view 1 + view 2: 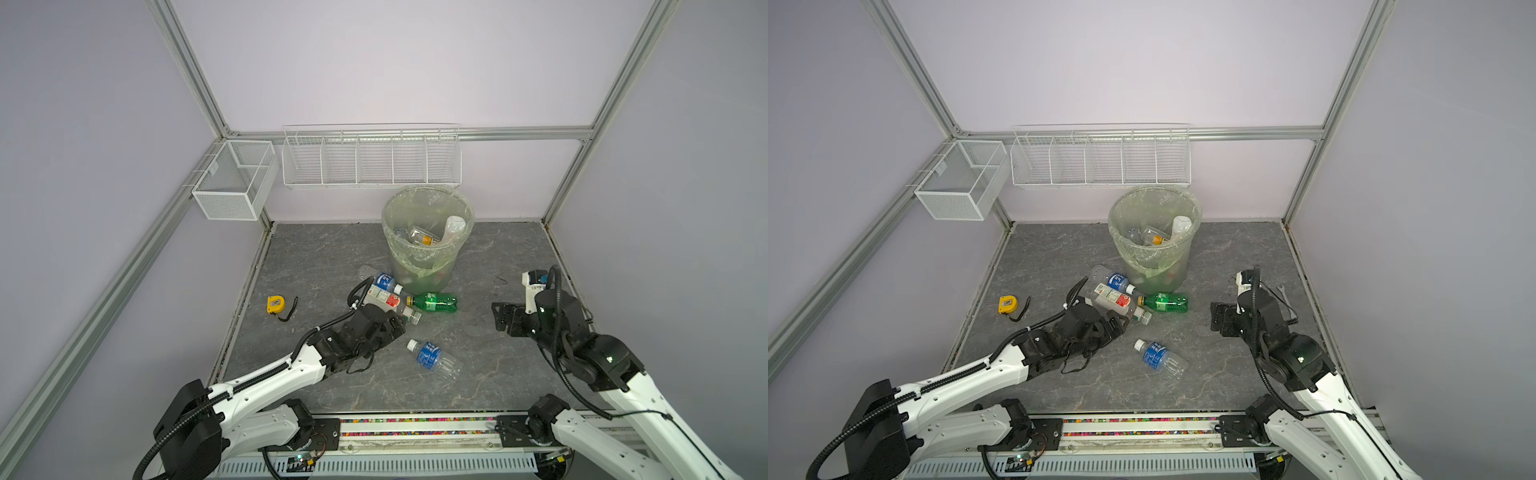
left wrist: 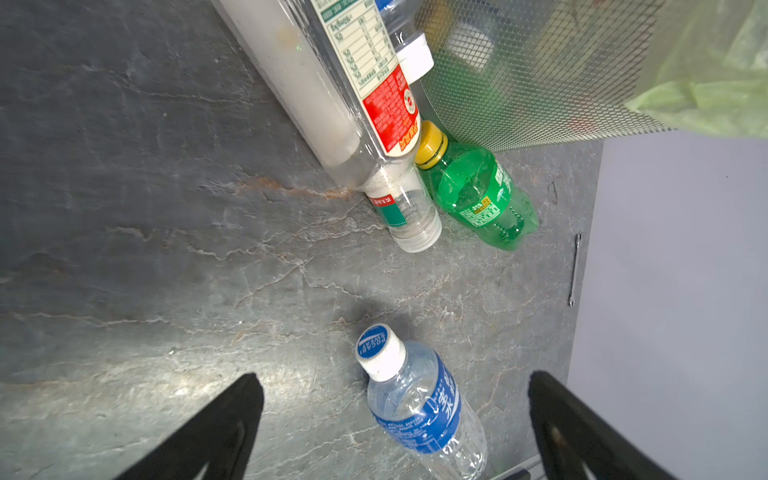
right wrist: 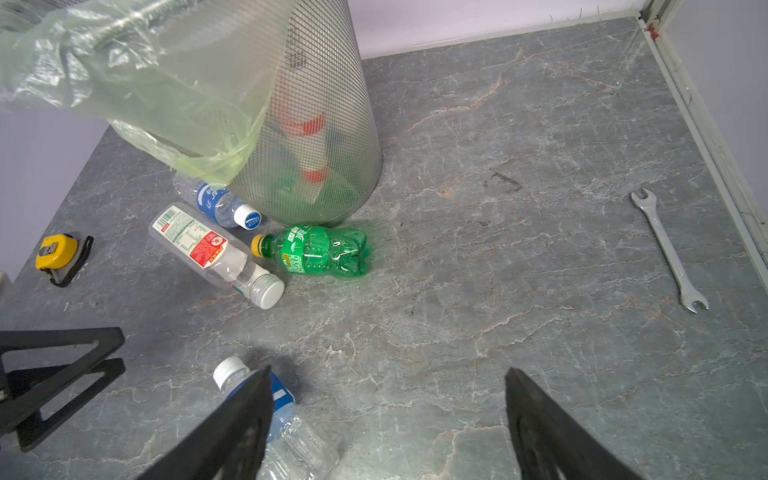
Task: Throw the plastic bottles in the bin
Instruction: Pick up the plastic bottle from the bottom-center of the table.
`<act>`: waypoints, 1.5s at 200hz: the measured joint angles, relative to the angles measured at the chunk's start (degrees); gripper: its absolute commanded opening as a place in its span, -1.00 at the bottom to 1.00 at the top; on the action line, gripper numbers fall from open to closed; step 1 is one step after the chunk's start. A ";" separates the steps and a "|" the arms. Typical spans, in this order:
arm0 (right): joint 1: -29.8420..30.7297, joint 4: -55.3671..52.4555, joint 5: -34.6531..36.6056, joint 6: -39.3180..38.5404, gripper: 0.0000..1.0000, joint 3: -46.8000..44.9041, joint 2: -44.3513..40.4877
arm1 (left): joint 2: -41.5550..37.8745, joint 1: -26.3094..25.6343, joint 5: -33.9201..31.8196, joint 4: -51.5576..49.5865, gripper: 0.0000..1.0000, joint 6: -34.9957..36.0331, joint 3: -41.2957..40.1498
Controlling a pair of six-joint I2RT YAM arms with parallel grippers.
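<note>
The bin [image 1: 432,278], a mesh basket lined with a pale-green bag, stands at the back middle and holds several bottles [image 1: 453,226]. At its foot lie a green bottle [image 1: 436,302], a red-and-white labelled bottle [image 1: 388,300] and a blue-labelled one [image 1: 384,282]. Another blue-labelled clear bottle [image 1: 434,358] lies alone nearer the front. My left gripper [image 1: 399,326] hovers open beside the labelled bottle's cap; in its wrist view the lone bottle [image 2: 419,407] lies on the floor between its fingers. My right gripper [image 1: 500,320] stands open and empty over bare floor on the right.
A yellow tape measure [image 1: 275,305] lies at the left of the floor, a wrench [image 3: 665,249] near the right wall. A white wire rack [image 1: 370,162] and a mesh box [image 1: 232,183] hang on the back frame above the floor.
</note>
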 measured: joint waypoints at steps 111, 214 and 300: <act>0.00 -0.70 1.49 1.01 0.76 -2.03 -1.66 | 15.52 -4.79 4.00 0.46 0.99 -4.90 8.74; 0.00 -0.96 2.84 3.06 0.76 -1.05 -3.63 | 25.14 -8.22 12.39 2.40 0.94 -8.94 13.75; 0.00 -1.01 3.63 4.28 0.77 -0.85 -3.65 | 28.92 -9.81 15.13 2.32 0.94 -8.90 13.99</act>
